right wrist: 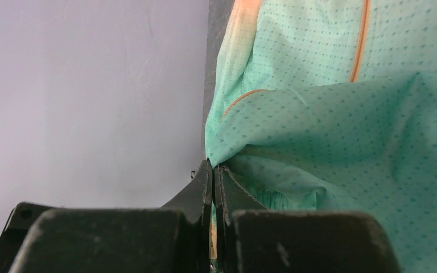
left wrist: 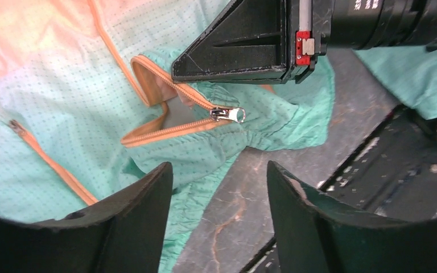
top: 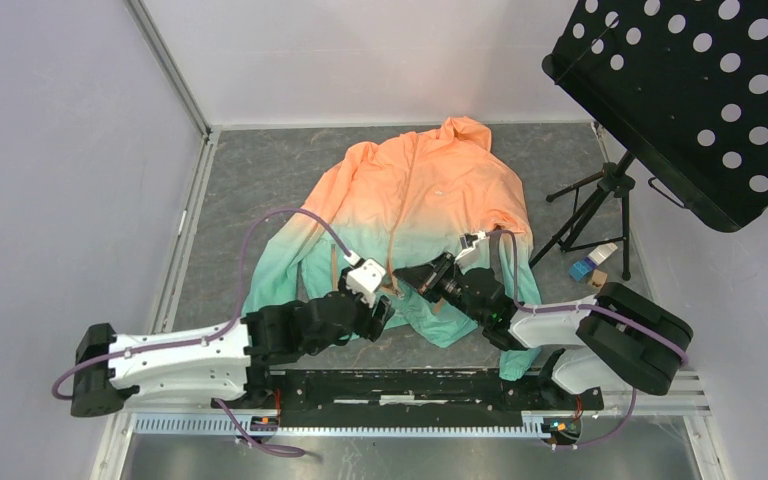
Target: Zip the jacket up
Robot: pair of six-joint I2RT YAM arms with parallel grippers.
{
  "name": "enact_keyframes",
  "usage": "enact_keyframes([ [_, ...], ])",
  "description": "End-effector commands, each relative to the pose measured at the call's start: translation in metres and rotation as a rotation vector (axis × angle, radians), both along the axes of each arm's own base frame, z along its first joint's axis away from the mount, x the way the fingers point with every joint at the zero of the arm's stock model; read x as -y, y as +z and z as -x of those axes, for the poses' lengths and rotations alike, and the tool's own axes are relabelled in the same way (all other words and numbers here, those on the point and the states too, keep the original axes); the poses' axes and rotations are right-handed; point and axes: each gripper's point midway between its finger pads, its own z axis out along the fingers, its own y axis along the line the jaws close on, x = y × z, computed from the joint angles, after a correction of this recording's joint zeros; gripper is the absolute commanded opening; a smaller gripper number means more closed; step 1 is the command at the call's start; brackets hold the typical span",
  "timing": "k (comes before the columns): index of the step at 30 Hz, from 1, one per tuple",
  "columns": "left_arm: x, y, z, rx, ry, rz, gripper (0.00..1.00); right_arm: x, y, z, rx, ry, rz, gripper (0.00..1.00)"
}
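The jacket lies flat on the grey table, hood at the far side, orange above fading to mint green below. Its orange centre zipper is parted at the bottom hem. The metal zipper slider sits at the lower end of the zipper, just under the right gripper's black body. My left gripper is open and empty, hovering over the hem edge and bare table just short of the slider; it also shows in the top view. My right gripper is shut on the mint hem fabric beside the zipper, and shows in the top view.
A black perforated music stand on a tripod overhangs the back right. Small boxes lie by the tripod foot. A black rail runs along the near edge. Walls close in on the left and the back.
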Motion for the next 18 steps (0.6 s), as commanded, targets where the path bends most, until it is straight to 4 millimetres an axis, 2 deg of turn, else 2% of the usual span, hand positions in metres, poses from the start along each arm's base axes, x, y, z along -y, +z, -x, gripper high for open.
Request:
enact_keyframes([
  [1, 0.002, 0.015, -0.017, 0.119, 0.071, -0.11, 0.63, -0.002, 0.016, -0.008, 0.008, -0.027, -0.042, 0.0],
  [3, 0.008, 0.011, -0.018, 0.101, 0.081, -0.126, 0.63, -0.002, 0.016, -0.008, 0.005, -0.026, -0.042, 0.0],
  [6, 0.014, 0.01, -0.018, 0.092, 0.104, -0.118, 0.69, -0.003, 0.016, -0.008, -0.001, -0.023, -0.045, 0.0],
  [11, 0.023, 0.008, -0.018, 0.105, 0.121, -0.15, 0.7, -0.004, 0.016, -0.009, -0.004, -0.022, -0.047, 0.0],
  [18, 0.032, 0.0, -0.018, 0.123, 0.144, -0.218, 0.61, -0.003, 0.018, -0.01, -0.005, -0.028, -0.051, 0.0],
])
